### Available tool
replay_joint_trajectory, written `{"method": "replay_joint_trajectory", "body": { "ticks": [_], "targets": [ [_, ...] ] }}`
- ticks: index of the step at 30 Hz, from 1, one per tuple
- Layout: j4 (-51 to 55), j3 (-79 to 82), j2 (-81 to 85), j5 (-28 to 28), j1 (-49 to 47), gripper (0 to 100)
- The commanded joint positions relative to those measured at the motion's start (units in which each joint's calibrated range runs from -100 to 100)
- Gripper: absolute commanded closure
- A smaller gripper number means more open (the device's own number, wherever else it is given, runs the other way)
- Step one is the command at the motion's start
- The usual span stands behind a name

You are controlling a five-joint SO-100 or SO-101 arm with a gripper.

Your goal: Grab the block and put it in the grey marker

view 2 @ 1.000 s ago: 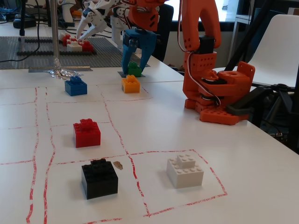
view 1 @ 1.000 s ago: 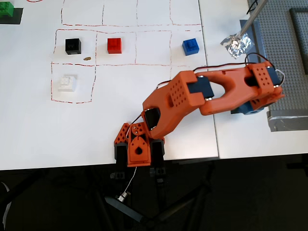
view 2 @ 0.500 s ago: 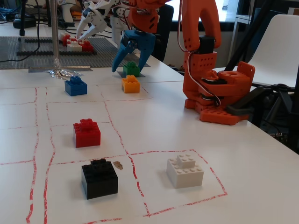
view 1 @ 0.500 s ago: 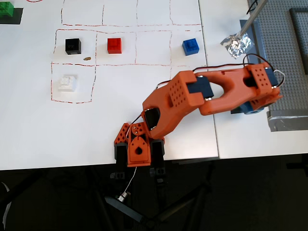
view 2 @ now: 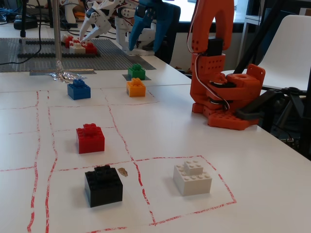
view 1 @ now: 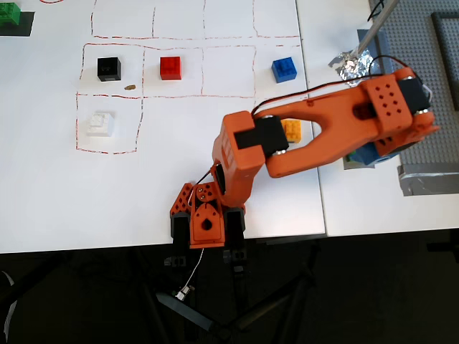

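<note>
In the fixed view the green block [view 2: 136, 72] rests upright on the grey marker [view 2: 147, 77], just behind an orange block [view 2: 136, 87]. My blue gripper [view 2: 143, 44] hangs well above and slightly behind the block, open, with nothing between its fingers. In the overhead view the orange arm [view 1: 323, 132] reaches right and covers the block and marker. Only a bit of the gripper's blue body shows beneath the arm's wrist.
Blue [view 2: 78, 89], red [view 2: 90, 138], black [view 2: 103, 186] and white [view 2: 192, 177] blocks sit in red-lined squares. Crumpled foil [view 2: 65, 75] and a pole stand by the grey baseplate [view 2: 73, 51]. Another green block [view 1: 8, 14] lies at the overhead view's top left. The arm's base [view 2: 228, 107] stands at the fixed view's right.
The gripper opened around the green block, let it go on the grey marker, then rose clear above it. The block stayed where it was set.
</note>
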State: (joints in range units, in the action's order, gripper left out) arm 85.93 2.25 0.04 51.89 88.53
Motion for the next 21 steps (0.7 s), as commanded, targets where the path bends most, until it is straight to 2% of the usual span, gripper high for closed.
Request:
{"method": "replay_joint_trajectory", "body": {
  "ticks": [1,7,14,17,21],
  "targets": [
    [1.6,4.6,13.7,-1.9,-6.4,76],
    [2.3,19.1,25.7,-10.5,-23.5,86],
    [2.8,28.8,34.6,-25.2,-50.6,96],
    [-0.2,31.1,36.0,-32.2,-62.4,100],
    [-5.4,33.4,38.1,-39.7,-74.1,100]
  ]
}}
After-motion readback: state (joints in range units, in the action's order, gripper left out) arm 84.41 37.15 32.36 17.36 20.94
